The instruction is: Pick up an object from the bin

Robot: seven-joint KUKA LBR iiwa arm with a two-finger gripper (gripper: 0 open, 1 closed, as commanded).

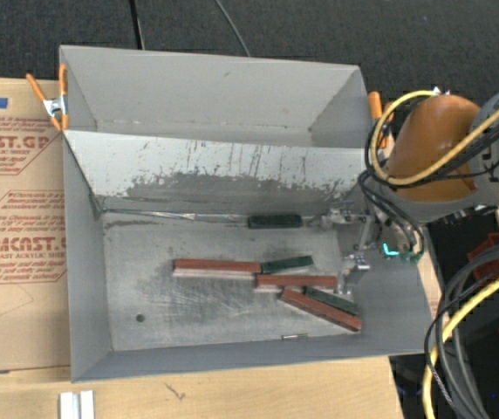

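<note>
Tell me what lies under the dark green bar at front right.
The dark green flat bar lies alongside a reddish-brown flat bar, just behind it. That bar's middle is in plain view; anything beneath the green bar is covered.

Back of bin (232,103) floor, at foot of rear wall: dark green bar (275,221) lying flat, with a thin grey rod (175,217) running left from it. Joined or merely end to end, cannot tell. Left of centre: long red-brown bar (216,269), flat, well apart from the green one. One small dark speck (140,319) near the front left corner. Outside: pale wooden tabletop (232,391) in front; dark carpet (319,16) behind, with a black cable (133,11) across it.
</note>
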